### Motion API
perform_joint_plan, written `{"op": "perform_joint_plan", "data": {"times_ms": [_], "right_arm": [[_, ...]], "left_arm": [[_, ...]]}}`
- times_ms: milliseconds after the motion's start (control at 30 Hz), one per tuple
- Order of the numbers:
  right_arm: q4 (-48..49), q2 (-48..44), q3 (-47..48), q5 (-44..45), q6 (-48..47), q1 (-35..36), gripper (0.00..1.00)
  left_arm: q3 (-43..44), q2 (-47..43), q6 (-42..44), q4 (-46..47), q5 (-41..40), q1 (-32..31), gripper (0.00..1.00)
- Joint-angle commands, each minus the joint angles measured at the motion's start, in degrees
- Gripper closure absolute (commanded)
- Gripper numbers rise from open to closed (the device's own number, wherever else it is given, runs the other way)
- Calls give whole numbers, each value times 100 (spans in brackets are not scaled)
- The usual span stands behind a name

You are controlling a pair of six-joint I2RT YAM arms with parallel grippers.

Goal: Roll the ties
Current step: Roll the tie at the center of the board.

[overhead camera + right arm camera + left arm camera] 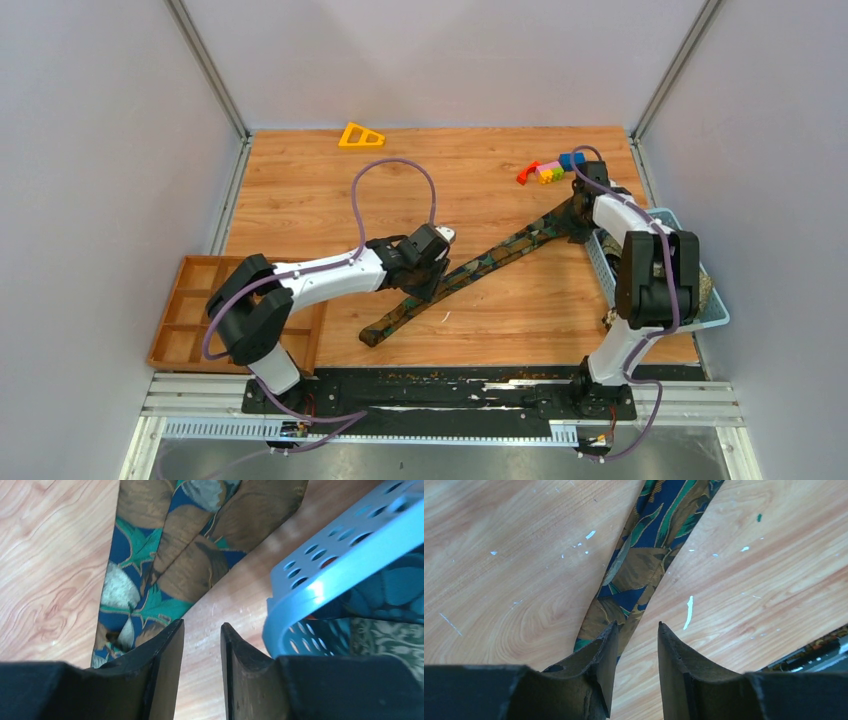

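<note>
One tie [490, 255] lies flat on the wood-grain table [300, 190]. It forms a long, narrow diagonal band running from near the table's front edge, left of centre, to the far right. Its fabric is smooth and dark, with brown leaf shapes, teal sprigs, navy patches and thin gold outlines, and a seam runs down its length.

The left gripper [637, 627] hovers low over the near half of the tie. Its black, wedge-shaped fingers are parted with bare wood between them, and the tie's edge slips under one finger. It grasps nothing.

The right gripper [202, 625] sits at the tie's far, wider end, where the cloth folds into overlapping pleats. Its jaws are also apart over bare wood, with the tie beside one finger and nothing clamped.

Just right of the right gripper stands a pale blue plastic basket [320, 580] with perforated walls, holding patterned cloth [390, 595] in teal and olive.

A compartmented wooden tray [190, 300] sits at the near left. A yellow triangle [360, 135] and small colourful blocks [550, 170] lie along the far edge. The tabletop shows scattered white flecks.
</note>
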Motion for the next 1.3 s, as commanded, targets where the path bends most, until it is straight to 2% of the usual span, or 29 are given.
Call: {"op": "perform_joint_plan", "data": {"times_ms": [0,267,633,1167,1267], "right_arm": [[475,399,199,-139,206,-132,66],[583,944,532,-218,247,-297,70],[643,912,612,-167,131,-327,92],[-183,1549,1922,227,-593,-201,87],[-208,1522,1797,407,-489,-179,85]], "left_arm": [[83,169,94,251,-148,-9,58],[-52,382,120,351,-279,-1,59],[-259,473,79,468,-260,0,62],[-967,317,-195,909,-36,-7,65],[-999,309,-198,926,-40,-8,65]]}}
